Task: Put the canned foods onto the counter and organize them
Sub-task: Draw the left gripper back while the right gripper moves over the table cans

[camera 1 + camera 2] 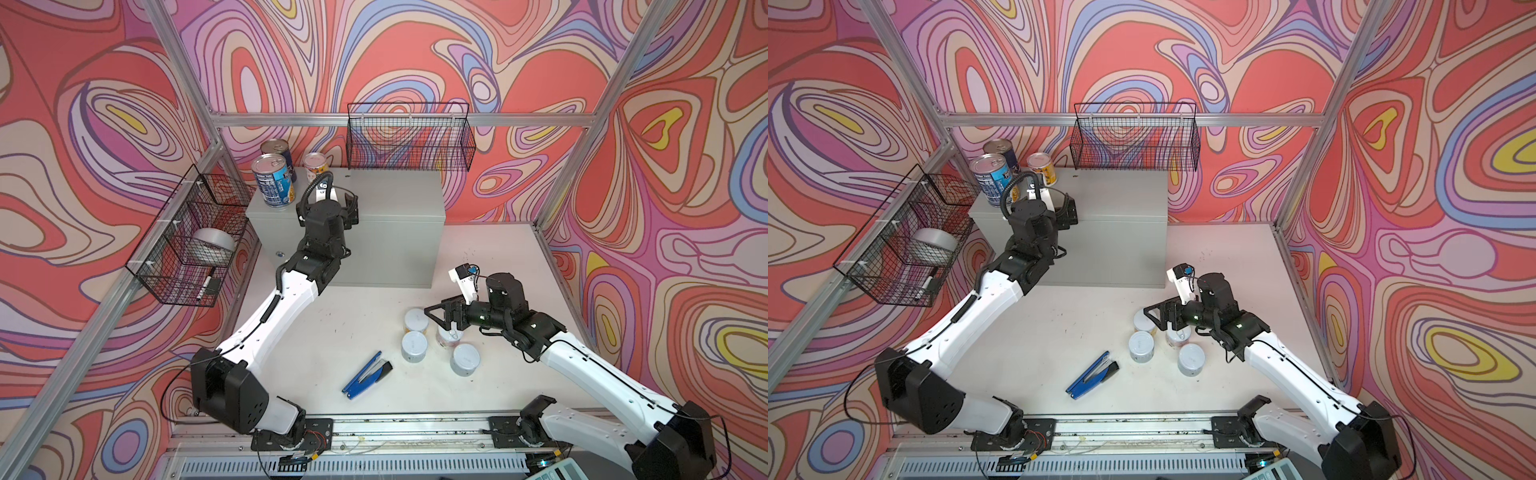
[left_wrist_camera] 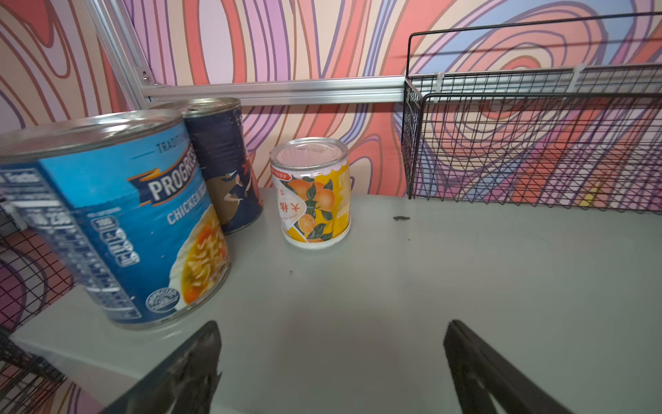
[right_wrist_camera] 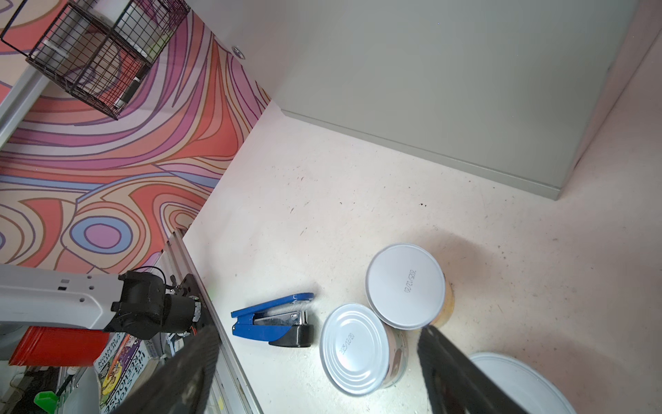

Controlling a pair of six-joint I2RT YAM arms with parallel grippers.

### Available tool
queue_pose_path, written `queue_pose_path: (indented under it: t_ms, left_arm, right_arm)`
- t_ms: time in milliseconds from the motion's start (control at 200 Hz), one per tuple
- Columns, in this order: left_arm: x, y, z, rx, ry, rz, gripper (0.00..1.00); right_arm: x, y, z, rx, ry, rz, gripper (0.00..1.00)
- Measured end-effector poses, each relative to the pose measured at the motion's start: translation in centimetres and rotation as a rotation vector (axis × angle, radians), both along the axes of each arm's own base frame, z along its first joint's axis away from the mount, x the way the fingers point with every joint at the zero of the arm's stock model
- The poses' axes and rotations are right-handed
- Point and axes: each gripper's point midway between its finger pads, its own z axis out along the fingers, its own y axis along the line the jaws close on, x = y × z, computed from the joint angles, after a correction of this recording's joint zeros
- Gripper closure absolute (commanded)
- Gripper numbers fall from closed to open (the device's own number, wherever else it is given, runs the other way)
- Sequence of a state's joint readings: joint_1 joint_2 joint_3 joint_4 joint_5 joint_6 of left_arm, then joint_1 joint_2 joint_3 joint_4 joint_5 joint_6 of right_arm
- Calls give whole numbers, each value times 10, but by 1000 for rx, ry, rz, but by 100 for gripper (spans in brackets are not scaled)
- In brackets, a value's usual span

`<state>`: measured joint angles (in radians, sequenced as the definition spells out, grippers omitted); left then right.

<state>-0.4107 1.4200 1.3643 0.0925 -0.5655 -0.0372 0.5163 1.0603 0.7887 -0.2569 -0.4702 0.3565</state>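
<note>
The counter (image 1: 386, 216) is a grey metal box at the back. On its left end stand two tall blue cans (image 1: 273, 179) (image 1: 279, 150) and a small yellow-orange can (image 1: 316, 166); all three also show in the left wrist view, the nearest blue can (image 2: 118, 222) beside the yellow one (image 2: 311, 193). My left gripper (image 1: 352, 210) (image 2: 331, 326) hovers open over the bare counter top, to the right of those cans, holding nothing. Several short white-lidded cans (image 1: 414, 345) (image 3: 354, 347) cluster on the table. My right gripper (image 1: 436, 319) (image 3: 317, 335) hangs open just above that cluster.
A blue stapler (image 1: 368, 374) (image 3: 272, 319) lies on the table left of the short cans. A black wire basket (image 1: 409, 137) hangs on the back wall above the counter. A second wire basket (image 1: 195, 237) on the left wall holds a silver tape roll (image 1: 214, 245).
</note>
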Motion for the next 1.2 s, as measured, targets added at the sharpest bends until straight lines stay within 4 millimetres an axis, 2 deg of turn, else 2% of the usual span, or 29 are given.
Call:
queue_pose_path:
  t_ms: [210,501,596,796,1032,1202]
  left_arm:
    - [-36,5,-26,-94,49,-46,0]
    - [-69,-8,-50,-192,176,-176,0]
    - [-84,-12,-71,-212,236,-222,0]
    - [-113,-23,-129,-228,396,-301,0]
    - [-131,-31,-164,-247,490,-350,0]
    - [-131,-38,-175,-251,556,-360,0]
  right_arm:
    - [7,0,-6,-20,16,-24,11]
    - [14,-1,-15,-55,58,-49,11]
    - [17,-4,-16,-66,63,-73,11]
    - [28,-10,-29,-103,116,-147,11]
    - [46,-16,-43,-154,168,-248,11]
    - [63,-22,-47,-219,176,-307,11]
